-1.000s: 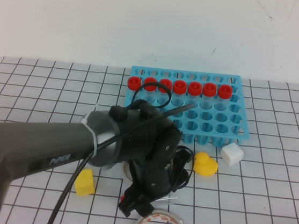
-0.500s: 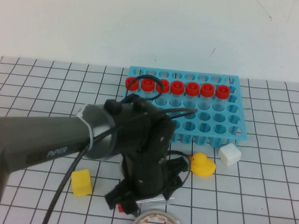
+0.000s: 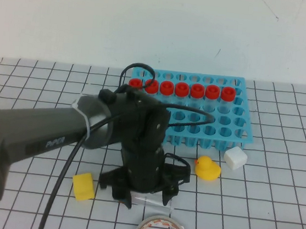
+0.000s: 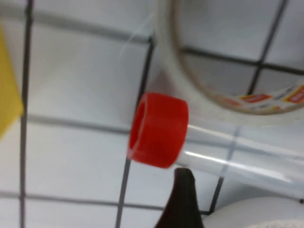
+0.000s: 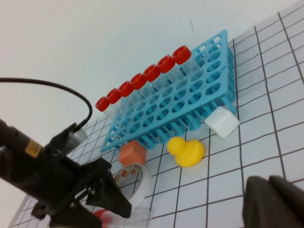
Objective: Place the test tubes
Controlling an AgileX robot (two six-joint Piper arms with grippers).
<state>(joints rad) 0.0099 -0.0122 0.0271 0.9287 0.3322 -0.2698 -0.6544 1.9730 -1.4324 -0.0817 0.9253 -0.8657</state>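
Seven capped tubes (image 3: 183, 89) stand in the rack (image 3: 235, 124). My left tool (image 3: 145, 195) straddles a lying tube (image 4: 159, 130) on the counter, spread wide and gripping nothing. My right tool (image 5: 271, 200), off right, is closed.

This looks like a robotics lab test bench: a white tabletop (image 3: 274, 217) ruled with a black grid against a bare white wall (image 3: 152, 20), carrying a blue test-tube rack (image 3: 243, 111) of red-capped tubes (image 3: 199, 90) and toy props like a yellow duck (image 3: 207, 168).

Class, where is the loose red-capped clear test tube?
The tube lies under open left gripper, beside clear tape roll, right of yellow cube, high view; shut right gripper sits aside.
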